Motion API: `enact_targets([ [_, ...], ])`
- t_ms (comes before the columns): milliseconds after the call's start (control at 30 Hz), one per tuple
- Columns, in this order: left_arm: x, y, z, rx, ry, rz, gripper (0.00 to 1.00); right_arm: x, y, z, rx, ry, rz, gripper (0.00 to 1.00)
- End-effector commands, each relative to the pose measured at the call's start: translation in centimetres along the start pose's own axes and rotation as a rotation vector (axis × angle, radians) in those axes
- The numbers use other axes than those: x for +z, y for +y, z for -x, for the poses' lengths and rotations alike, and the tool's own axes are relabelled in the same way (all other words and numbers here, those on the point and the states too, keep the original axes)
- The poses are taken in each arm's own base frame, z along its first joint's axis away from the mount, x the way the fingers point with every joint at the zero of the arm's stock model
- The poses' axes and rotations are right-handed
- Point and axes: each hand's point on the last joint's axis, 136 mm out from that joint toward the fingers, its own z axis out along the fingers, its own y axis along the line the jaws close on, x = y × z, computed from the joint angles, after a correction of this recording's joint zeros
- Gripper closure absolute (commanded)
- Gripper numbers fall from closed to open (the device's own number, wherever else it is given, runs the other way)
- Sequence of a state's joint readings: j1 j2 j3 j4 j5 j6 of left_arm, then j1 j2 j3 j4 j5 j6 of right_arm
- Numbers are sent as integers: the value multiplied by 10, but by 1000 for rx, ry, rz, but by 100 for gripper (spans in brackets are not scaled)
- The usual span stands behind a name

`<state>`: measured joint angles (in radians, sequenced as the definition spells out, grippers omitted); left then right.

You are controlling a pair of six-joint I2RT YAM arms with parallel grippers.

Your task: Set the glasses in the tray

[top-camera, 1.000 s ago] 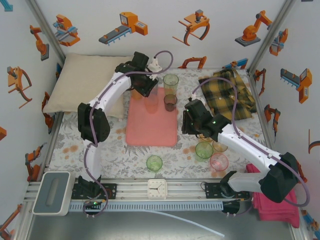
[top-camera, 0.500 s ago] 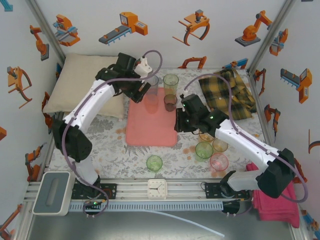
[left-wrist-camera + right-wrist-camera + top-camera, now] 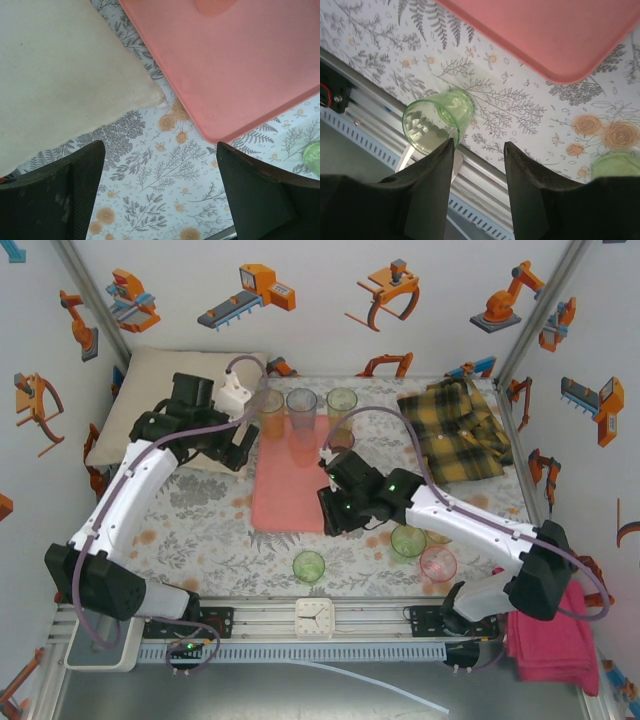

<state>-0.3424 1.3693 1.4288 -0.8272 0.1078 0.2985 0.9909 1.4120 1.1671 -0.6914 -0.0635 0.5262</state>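
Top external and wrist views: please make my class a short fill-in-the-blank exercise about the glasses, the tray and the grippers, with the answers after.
1. The glass nearest the clock is tinted ____.
2. The left gripper has its jaws wide ____.
3. The plaid cloth lies on the ____ arm's side of the tray.
4. The right gripper has ____ between its fingers.
Answers: green; open; right; nothing.

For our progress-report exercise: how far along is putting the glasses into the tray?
Done: several glasses stand at the tray's far end. In hand: nothing; the left gripper and right gripper have open, empty fingers, the right near a green glass. Left: that glass and four more beside the right arm.
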Motion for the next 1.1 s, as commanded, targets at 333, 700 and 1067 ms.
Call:
enact_targets([
  [333,-19,-23,-13,-81,-35,-132,13,28,30,-28,-55,90,-20,58],
  [700,-22,-22,-16,-107,-45,-137,13,50,28,-35,-76,119,-85,61],
  [1067,-24,-18,-15,-103,-52,-120,13,64,22,-33,-83,118,-137,66],
])
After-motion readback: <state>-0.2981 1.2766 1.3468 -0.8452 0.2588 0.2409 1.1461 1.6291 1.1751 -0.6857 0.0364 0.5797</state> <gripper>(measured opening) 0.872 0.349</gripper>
